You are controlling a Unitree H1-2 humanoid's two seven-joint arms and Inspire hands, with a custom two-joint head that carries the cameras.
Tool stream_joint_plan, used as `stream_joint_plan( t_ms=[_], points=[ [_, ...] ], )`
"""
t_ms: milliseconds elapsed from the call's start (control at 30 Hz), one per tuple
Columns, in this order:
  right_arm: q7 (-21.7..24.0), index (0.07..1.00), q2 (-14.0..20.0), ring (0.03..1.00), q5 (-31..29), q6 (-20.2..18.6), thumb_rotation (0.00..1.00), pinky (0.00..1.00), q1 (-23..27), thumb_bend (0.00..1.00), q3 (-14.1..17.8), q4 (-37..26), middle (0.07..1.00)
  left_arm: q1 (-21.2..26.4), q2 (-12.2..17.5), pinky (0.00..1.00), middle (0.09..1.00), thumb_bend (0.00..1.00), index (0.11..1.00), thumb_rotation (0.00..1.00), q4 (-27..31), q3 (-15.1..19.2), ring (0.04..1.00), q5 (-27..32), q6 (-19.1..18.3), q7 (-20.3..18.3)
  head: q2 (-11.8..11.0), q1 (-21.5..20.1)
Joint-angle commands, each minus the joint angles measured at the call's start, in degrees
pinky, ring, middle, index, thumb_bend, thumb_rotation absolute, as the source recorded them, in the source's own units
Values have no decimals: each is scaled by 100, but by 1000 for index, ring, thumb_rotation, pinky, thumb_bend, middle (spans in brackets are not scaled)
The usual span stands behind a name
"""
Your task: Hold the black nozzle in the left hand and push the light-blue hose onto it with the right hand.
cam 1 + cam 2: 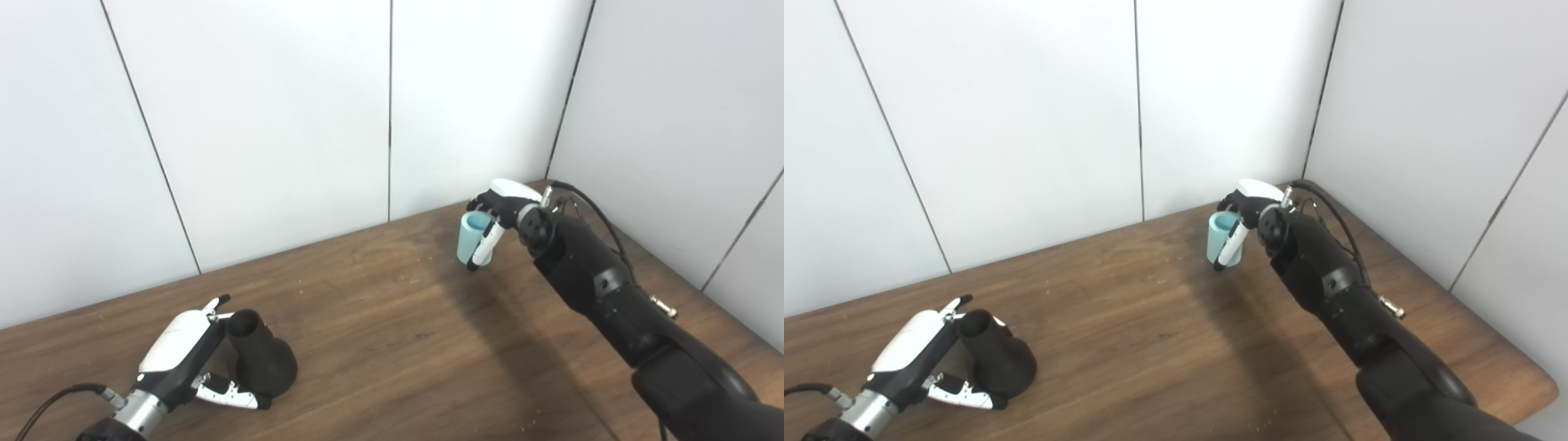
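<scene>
The left hand point(184, 355) is closed around the nozzle point(260, 361) at the near left of the table point(380, 343): the fingers point(217, 303) are curled behind the narrow top, and the thumb point(233, 395) is laid across the front of the flared base. The nozzle is a matte black cone, narrow and open at the top and wide at the bottom, tilted slightly, with its base on or just above the wood; which of the two cannot be told.

The right hand point(505, 211) is part open around the hose point(473, 239) near the far right corner, well apart from the nozzle. The hose is being reached for from above and from the right, with one white finger point(484, 245) laid down its front. It is seen as a short, smooth, light-blue tube, roughly upright, its open end turned upward and its inside hollow. Whether its lower end touches the table cannot be told.

The table is of brown wood with visible grain. White panelled walls point(275, 122) stand behind it.
</scene>
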State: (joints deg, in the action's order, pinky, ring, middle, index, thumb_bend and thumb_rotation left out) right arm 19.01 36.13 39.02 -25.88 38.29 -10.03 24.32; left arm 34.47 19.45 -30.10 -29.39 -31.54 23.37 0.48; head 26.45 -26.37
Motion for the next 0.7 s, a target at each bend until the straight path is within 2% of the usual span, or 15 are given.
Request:
stream_joint_plan(
  t_ms=[0, 133, 233, 333, 367, 400, 433, 500, 567, 667],
  points=[
    [-198, 826, 210, 800, 35, 95, 123, 793, 185, 899, 0, -169, 812, -271, 227, 1000, 482, 526, 484, 0, -169, -192, 580, -395, -207, -439, 12, 2],
    [-244, 810, 229, 818, 76, 100, 119, 844, 185, 865, -76, -137, 806, -277, 239, 1000, 482, 526, 484, 0, -114, -182, 584, -387, -255, -497, 39, 13],
    [-299, 770, 221, 814, 116, 52, 99, 856, 195, 822, -115, -164, 765, -273, 263, 1000, 482, 526, 484, 0, -65, -163, 586, -349, -273, -555, 55, 1],
    [-368, 687, 185, 714, 165, -36, 59, 845, 194, 783, -124, -210, 681, -267, 283, 1000, 482, 526, 484, 0, -68, -147, 580, -341, -255, -553, 74, 15],
    [-398, 660, 173, 660, 177, -55, 44, 804, 190, 775, -111, -223, 644, -265, 289, 1000, 482, 526, 484, 0, -75, -140, 578, -330, -244, -555, 75, 16],
    [-418, 596, 162, 580, 193, -72, 23, 692, 179, 653, -91, -254, 556, -264, 294, 1000, 482, 526, 484, 0, -78, -134, 578, -319, -236, -559, 78, 12],
    [-458, 559, 150, 505, 204, -80, 9, 568, 169, 577, -72, -270, 495, -265, 296, 1000, 482, 526, 484, 0, -81, -130, 577, -312, -231, -561, 84, 0],
    [-590, 541, 122, 431, 212, -78, 2, 404, 153, 534, -43, -249, 473, -272, 299, 1000, 482, 526, 484, 0, -73, -128, 580, -310, -231, -567, 85, -3],
    [-691, 524, 103, 413, 204, -78, 0, 355, 134, 521, -26, -243, 482, -276, 302, 1000, 481, 526, 485, 0, -58, -127, 584, -311, -235, -577, 85, -3],
    [-876, 508, 78, 420, 176, -59, 0, 357, 96, 520, 2, -265, 485, -255, 301, 1000, 481, 526, 485, 0, -63, -134, 586, -329, -251, -594, 101, -4]
  ],
)
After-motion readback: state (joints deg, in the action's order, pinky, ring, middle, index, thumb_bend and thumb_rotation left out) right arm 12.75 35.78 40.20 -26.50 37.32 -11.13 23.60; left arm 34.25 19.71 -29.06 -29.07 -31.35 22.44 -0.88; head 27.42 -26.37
